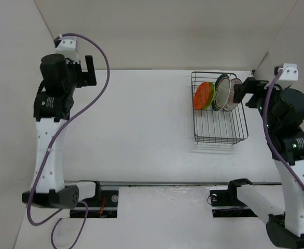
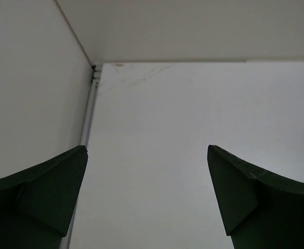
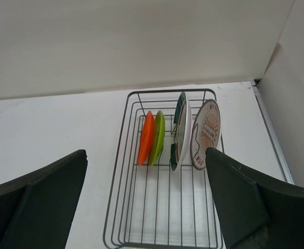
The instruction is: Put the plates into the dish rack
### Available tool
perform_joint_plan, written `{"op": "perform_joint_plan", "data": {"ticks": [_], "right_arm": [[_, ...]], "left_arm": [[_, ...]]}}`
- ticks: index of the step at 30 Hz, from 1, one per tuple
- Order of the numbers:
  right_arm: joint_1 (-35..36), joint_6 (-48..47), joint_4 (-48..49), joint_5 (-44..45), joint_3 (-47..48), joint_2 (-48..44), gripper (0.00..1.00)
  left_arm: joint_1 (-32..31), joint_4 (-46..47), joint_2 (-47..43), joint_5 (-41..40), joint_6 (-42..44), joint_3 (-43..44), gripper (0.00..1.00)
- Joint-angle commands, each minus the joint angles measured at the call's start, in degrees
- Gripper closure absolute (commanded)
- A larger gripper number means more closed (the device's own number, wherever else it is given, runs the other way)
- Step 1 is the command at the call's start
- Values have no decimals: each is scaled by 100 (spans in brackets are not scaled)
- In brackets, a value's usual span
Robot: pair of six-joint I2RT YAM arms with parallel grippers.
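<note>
Four plates (image 3: 157,137) on edge, facing sideways

Plates (image 3: 182,135) are filling the far end of the dish rack (image 3: 157,207); its near half is lying open; wall (image 3: 297,119) is crowding its right.

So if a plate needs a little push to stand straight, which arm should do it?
The right one, I think. The right gripper hangs open beside the dish rack, next to the four standing plates. The left gripper is far off, near the other back corner of the table.
</note>
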Motion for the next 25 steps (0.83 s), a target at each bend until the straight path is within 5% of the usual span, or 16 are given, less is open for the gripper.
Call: {"op": "perform_joint_plan", "data": {"ticks": [1,15,25], "right_arm": [[71,152,-757,213,341,-583,0],[71,37,-1637,381,535,-1920,0],[124,37,-1689,390,482,-1982,0]], "left_arm": [[-18,-254,-738,-339,50,316,0],[-18,-1071,-2347,-84,-117,-281,0],[-18,-1388,-2471,-84,-222,-150,0]]}}
